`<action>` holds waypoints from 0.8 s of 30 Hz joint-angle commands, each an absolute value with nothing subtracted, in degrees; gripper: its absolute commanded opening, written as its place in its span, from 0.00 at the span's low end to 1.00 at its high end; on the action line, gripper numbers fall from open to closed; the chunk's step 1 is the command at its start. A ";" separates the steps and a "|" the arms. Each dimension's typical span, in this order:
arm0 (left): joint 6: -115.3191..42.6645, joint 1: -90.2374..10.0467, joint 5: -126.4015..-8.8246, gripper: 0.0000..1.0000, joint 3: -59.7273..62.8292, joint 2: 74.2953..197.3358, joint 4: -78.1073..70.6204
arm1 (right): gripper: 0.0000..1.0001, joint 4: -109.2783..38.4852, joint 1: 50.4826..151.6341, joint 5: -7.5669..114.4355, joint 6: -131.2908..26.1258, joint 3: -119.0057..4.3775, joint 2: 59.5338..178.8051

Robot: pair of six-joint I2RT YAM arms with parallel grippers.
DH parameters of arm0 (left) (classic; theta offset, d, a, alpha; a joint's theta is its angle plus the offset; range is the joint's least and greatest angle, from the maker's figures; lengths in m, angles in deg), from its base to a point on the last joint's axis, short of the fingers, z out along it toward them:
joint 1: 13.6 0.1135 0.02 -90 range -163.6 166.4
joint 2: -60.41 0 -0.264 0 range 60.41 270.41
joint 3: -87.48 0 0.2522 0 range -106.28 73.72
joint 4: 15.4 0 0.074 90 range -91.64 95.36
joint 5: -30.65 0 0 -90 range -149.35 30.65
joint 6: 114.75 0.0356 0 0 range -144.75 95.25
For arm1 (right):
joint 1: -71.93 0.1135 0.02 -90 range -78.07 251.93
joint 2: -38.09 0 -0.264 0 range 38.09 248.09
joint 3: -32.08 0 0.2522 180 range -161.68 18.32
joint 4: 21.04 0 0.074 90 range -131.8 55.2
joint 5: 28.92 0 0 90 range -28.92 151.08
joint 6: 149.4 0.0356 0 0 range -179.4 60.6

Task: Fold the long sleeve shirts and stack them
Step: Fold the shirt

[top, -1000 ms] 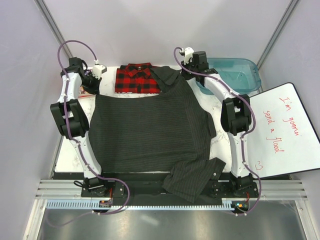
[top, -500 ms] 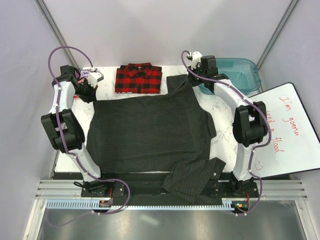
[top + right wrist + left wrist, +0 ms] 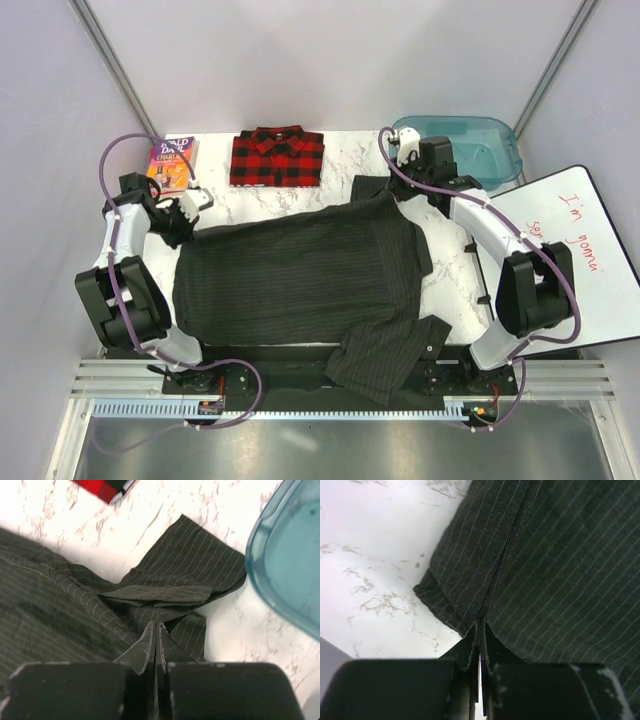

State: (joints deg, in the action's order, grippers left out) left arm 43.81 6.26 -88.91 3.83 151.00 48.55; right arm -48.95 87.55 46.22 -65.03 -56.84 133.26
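The dark charcoal pinstriped long sleeve shirt (image 3: 300, 280) lies spread over the middle of the marble table (image 3: 225, 200). One sleeve (image 3: 385, 360) drapes over the near edge. My left gripper (image 3: 187, 218) is shut on the shirt's far left corner (image 3: 470, 580), with cloth pinched between its jaws (image 3: 480, 632). At the far right corner my right gripper (image 3: 402, 192) is shut on bunched cloth (image 3: 165, 595), the fabric pinched between its jaws (image 3: 156, 632). The red-and-black plaid shirt (image 3: 277, 158) lies folded at the back centre, apart from both grippers.
A colourful paperback book (image 3: 172, 160) lies at the back left corner. A teal plastic bin (image 3: 470, 150) stands at the back right, its rim (image 3: 280, 570) close to my right gripper. A whiteboard with red writing (image 3: 585, 255) leans at the right.
Both grippers have drawn the dark shirt's far edge toward the near side, off the plaid shirt. The book has come into view. Both arms have swung outward.
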 commanded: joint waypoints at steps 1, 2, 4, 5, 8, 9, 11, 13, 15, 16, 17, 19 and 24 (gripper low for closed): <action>50.92 7.06 -88.19 0.02 8.15 146.90 44.95 | 0.00 -49.30 87.57 44.47 -67.04 -51.12 128.01; 51.19 7.15 -88.01 0.02 9.37 146.81 44.59 | 0.00 -49.48 87.58 44.29 -67.30 -49.63 127.91; 51.80 7.23 -87.48 0.02 10.08 147.07 44.07 | 0.00 -50.26 87.84 43.50 -68.27 -48.57 128.35; 51.98 7.23 -87.22 0.02 10.78 147.24 43.89 | 0.00 -50.62 88.01 43.32 -68.45 -47.69 128.61; 52.16 7.23 -85.64 0.02 11.75 148.56 42.66 | 0.00 -51.68 88.63 42.53 -70.03 -45.85 129.93; 52.16 7.32 -85.11 0.02 11.93 148.82 42.57 | 0.00 -51.94 89.07 42.53 -70.47 -45.23 130.02; 52.42 7.24 -84.93 0.02 12.54 149.27 42.39 | 0.00 -52.38 89.42 42.79 -71.70 -43.92 130.55; 53.29 7.24 -85.02 0.02 13.59 149.18 42.48 | 0.00 -53.25 89.86 43.14 -72.66 -43.64 131.69; 53.56 7.23 -84.75 0.02 14.04 149.44 42.48 | 0.00 -53.96 90.30 43.76 -73.72 -43.82 133.17; 53.04 7.23 -84.67 0.02 14.04 149.70 42.39 | 0.00 -54.66 90.47 43.93 -73.98 -44.17 133.80; 52.69 7.23 -84.40 0.02 13.87 150.58 42.39 | 0.00 -54.93 90.65 44.20 -74.25 -44.69 134.41; 51.98 7.23 -83.52 0.02 13.52 151.46 42.39 | 0.00 -55.63 91.00 44.38 -74.43 -45.66 136.34; 51.81 7.32 -82.99 0.02 12.64 151.20 42.48 | 0.00 -59.22 91.00 44.29 -74.78 -51.98 138.11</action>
